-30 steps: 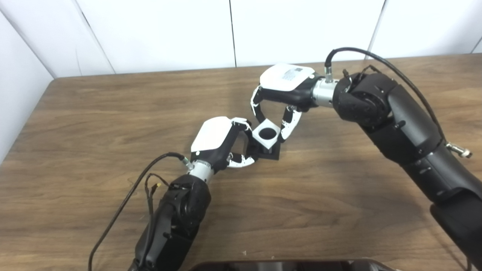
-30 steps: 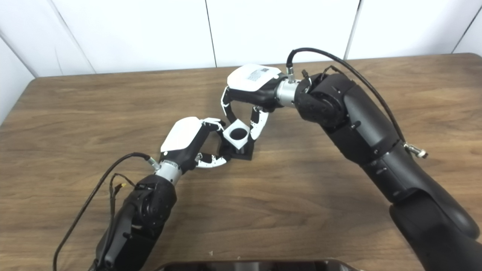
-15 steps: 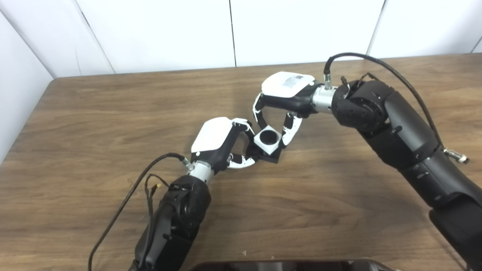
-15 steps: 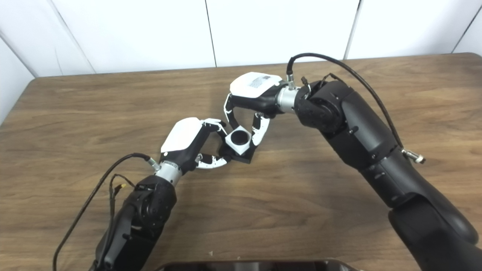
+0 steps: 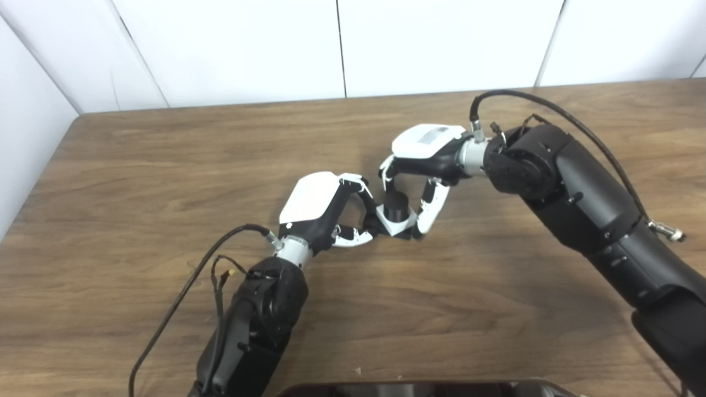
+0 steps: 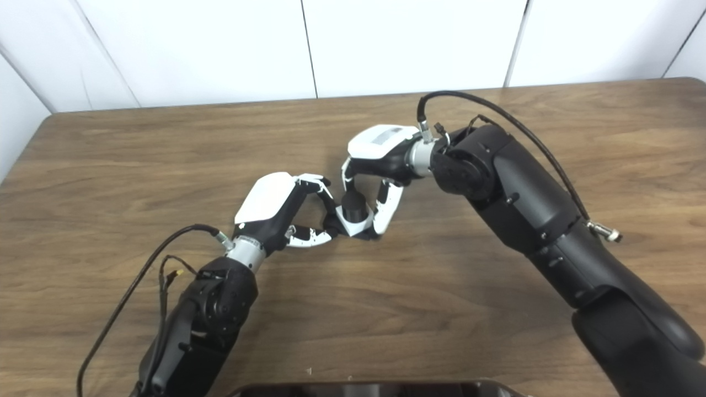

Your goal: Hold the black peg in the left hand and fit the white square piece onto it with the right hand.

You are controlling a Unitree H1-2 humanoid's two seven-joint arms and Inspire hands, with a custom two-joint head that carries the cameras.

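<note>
The peg (image 5: 395, 205) stands upright on the tabletop (image 5: 138, 165), near its centre. The left hand (image 5: 325, 207) is closed on the peg's base. The square piece (image 5: 398, 224) sits low around the peg, whose black top protrudes through the hole. The right hand (image 5: 422, 165) is opening around the square piece.

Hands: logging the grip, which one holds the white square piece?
Neither; the right hand's fingers straddle the white square piece. The left hand steadies the black peg.
</note>
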